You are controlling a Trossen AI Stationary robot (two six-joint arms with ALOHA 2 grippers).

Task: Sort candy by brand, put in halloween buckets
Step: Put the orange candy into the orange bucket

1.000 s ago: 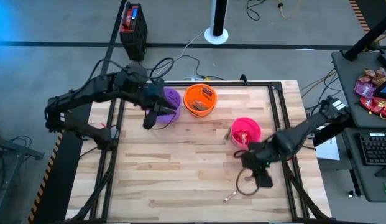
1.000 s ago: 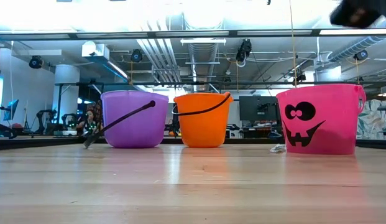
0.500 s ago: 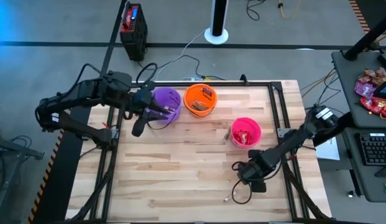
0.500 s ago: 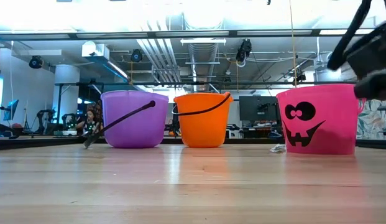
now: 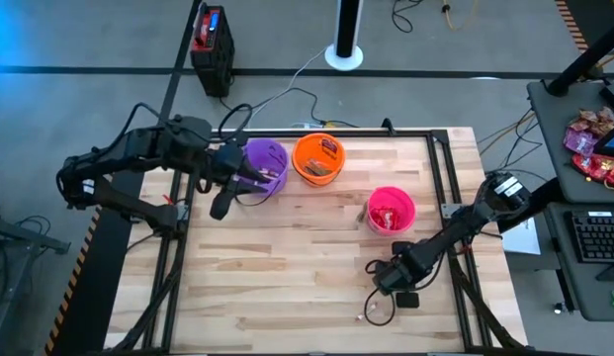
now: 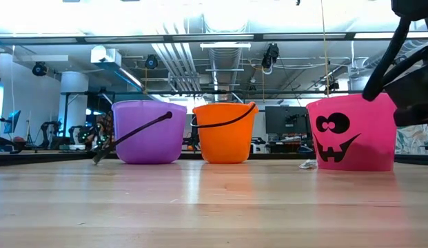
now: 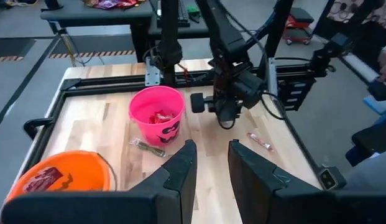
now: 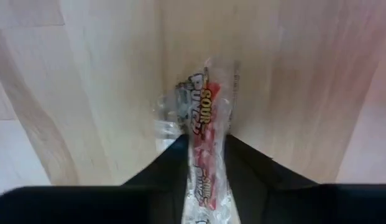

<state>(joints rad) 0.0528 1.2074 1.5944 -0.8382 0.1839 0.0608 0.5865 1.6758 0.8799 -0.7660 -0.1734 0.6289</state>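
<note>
The left gripper (image 5: 219, 205) hangs beside the purple bucket (image 5: 264, 164), fingers slightly apart, empty. Orange bucket (image 5: 318, 158) and pink bucket (image 5: 391, 210) follow; low at the table's near edge, the right gripper (image 5: 378, 297) is closing near a pink candy stick (image 8: 205, 146).

Only one piece of lettering can be read: "SOUR", printed in yellow on the red band of a clear-wrapped candy stick (image 8: 205, 149), seen in the right wrist view; a further word beside it is only partly legible. A black jack-o'-lantern face, not text, is printed on the pink bucket (image 6: 351, 134). No other labels or numbers can be made out.
</note>
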